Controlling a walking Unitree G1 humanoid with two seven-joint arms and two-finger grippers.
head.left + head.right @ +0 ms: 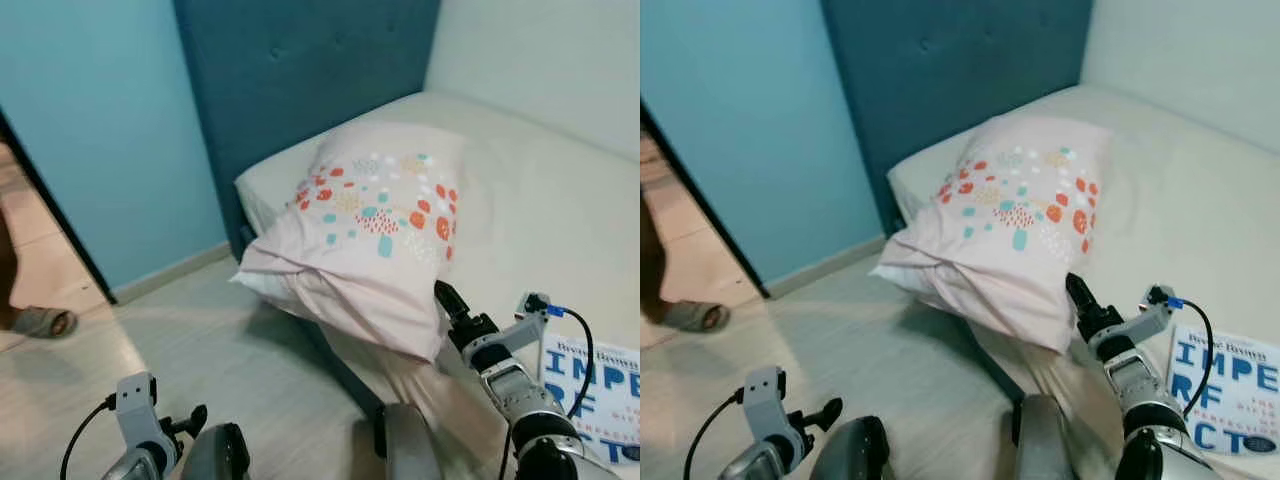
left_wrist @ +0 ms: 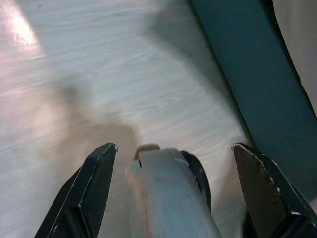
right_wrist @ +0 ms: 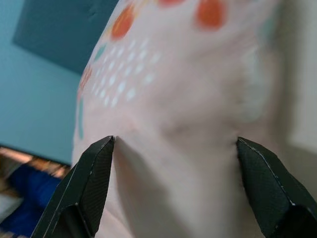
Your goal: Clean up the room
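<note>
Pillow [image 1: 375, 235] — pale pink, printed with orange, teal and white dots — lies at the head end of the bed [image 1: 560, 200], its lower corner hanging over the mattress edge toward the wooden floor [image 1: 230, 370]. Behind it rises the dark teal headboard [image 1: 300, 80], with a lighter blue wall [image 1: 100, 130] to the robot's left. The right gripper [image 1: 444, 297] reaches up to the pillow's lower edge, its black fingers [image 3: 91, 183] spread wide with the pink fabric pressed up between them — the jaws are open and have not closed on the cloth. On the bed just beside the right arm lies a white book [image 1: 600, 385] with large blue lettering on its cover. The left gripper [image 2: 178, 198] hangs low over the floor beside the dark bed frame [image 2: 252, 74], its fingers spread apart and holding nothing. At the far left, through the doorway, a person's foot in a sandal [image 1: 40, 321] stands on the floor.
</note>
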